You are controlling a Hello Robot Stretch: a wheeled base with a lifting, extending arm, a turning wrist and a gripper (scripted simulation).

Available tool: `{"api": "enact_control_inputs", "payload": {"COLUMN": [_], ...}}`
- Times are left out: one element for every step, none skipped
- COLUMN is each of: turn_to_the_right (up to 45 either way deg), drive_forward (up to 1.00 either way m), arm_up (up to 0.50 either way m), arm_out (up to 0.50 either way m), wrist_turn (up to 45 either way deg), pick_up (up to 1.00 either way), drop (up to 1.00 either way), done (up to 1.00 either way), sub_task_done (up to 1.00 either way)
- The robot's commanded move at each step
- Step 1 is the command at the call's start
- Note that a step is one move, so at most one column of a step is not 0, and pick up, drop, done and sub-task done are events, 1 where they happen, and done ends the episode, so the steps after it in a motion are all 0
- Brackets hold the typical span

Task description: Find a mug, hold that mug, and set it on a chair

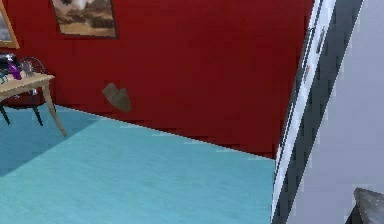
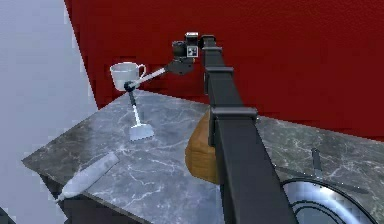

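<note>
A white mug point(image 2: 124, 74) with its handle turned to the arm side view's right hangs at the far end of my gripper point(image 2: 143, 82), above the grey marble counter point(image 2: 120, 150) and clear of it. The gripper holds the mug. The dark arm point(image 2: 235, 130) rises from the bottom edge to the gripper. At the forward view's far left, a dark chair point(image 1: 33, 93) stands under a wooden table point(image 1: 22, 86).
On the counter stand a grey long-handled tool point(image 2: 137, 118) below the mug, a brown rounded thing point(image 2: 199, 152) beside the arm, a silver blade-like thing point(image 2: 88, 178) and a round metal basin point(image 2: 325, 205). Red wall with a painting point(image 1: 84, 16), teal floor point(image 1: 130, 170), a white upright panel point(image 1: 310, 110).
</note>
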Motion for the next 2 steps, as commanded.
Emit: {"api": "enact_control_inputs", "payload": {"turn_to_the_right": [0.0,0.0], "drive_forward": [0.00,0.00], "arm_up": [0.00,0.00], "arm_out": [0.00,0.00], "wrist_turn": [-45.0,-27.0], "pick_up": [0.00,0.00], "drop": [0.00,0.00], "done": [0.00,0.00], "sub_task_done": [0.00,0.00]}}
